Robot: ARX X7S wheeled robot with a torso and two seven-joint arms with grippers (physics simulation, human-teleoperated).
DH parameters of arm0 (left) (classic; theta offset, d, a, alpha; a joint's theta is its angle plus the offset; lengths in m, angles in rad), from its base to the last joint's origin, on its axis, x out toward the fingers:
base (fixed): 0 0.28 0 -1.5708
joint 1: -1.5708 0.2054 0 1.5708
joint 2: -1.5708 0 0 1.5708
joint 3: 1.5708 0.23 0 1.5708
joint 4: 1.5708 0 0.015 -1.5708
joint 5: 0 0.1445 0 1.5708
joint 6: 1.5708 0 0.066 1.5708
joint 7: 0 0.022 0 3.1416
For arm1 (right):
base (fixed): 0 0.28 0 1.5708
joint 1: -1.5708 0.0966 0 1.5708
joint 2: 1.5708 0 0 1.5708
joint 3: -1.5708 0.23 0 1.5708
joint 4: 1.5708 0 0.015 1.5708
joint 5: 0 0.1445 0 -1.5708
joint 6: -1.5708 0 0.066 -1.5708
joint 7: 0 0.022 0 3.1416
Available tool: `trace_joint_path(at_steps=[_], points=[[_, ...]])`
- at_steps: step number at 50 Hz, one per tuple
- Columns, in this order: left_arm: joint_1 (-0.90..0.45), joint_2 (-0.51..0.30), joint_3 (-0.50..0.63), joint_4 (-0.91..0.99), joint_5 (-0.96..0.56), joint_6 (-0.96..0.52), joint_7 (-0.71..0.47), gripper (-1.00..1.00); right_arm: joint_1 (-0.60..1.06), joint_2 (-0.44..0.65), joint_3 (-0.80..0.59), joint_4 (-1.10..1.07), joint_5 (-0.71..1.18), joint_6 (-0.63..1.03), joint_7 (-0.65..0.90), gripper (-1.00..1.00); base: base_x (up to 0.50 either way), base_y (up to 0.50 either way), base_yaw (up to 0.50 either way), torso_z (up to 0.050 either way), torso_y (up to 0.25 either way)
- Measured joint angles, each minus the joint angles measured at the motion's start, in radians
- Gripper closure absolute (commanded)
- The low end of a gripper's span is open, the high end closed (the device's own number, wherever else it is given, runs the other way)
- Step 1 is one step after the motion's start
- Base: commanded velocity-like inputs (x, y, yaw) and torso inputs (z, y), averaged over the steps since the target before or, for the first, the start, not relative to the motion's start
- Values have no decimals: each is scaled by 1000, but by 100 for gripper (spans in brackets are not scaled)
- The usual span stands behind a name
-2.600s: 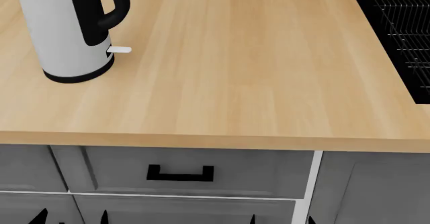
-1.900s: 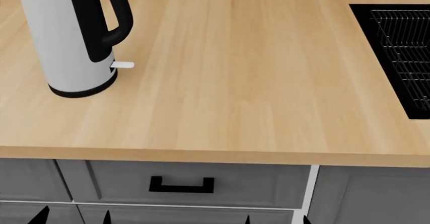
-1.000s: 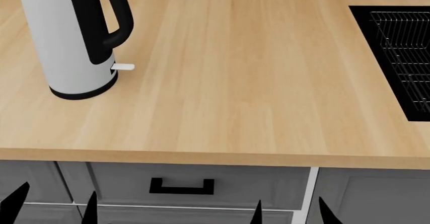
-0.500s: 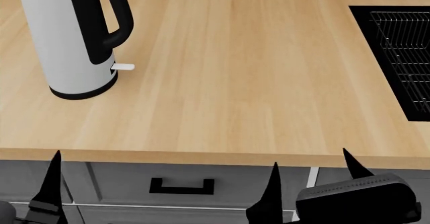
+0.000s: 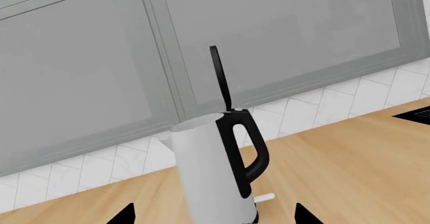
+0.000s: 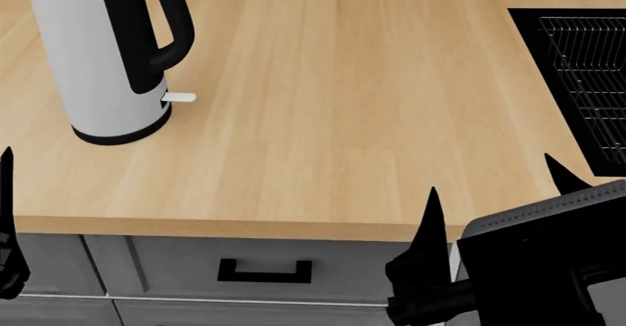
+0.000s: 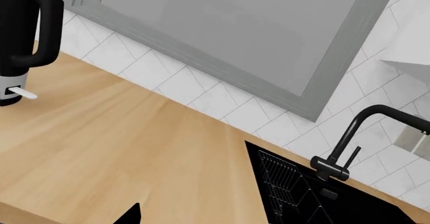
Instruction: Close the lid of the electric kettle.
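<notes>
Standing at the left of the wooden counter (image 6: pixel 333 106), the kettle (image 6: pixel 98 55) is a tall, smooth light-grey cylinder with a black base ring, a black loop handle (image 6: pixel 166 26) and a small white switch tab (image 6: pixel 179 97) low on the side facing the sink. In the left wrist view its lid (image 5: pixel 220 75), a thin black disc seen edge-on, stands upright above the handle side, hinged open, with the kettle's mouth uncovered.

The counter is pale, straight-grained wood with a squared front edge; from the kettle across to the black sink (image 6: pixel 577 77) at the right the surface is bare. A wire rack (image 6: pixel 591 55) lies inside the sink, and a black tap (image 7: pixel 349 143) rises behind it against white herringbone tiles (image 7: pixel 201 90). Grey cabinet doors (image 5: pixel 269 38) hang above the kettle, with room between them and the raised lid.

The right gripper (image 6: pixel 494 194) hovers at the counter's front edge, its pointed black fingers spread apart. The left gripper (image 5: pixel 211 215) faces the kettle, finger tips wide apart, holding nothing. Below, a grey drawer (image 6: pixel 264 267) carries a black handle.
</notes>
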Motion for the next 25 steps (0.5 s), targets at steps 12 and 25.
trace_joint_path(at_steps=[12, 25], points=[[-46, -58, -8, -1, -112, -15, -78, -100, 76, 93, 24, -29, 235, 34, 170, -100, 0, 250, 0, 0, 0], [-65, -89, -11, -9, -163, -12, -117, -100, 154, 160, 33, -34, 467, 46, 339, -100, 0, 500, 0, 0, 0]])
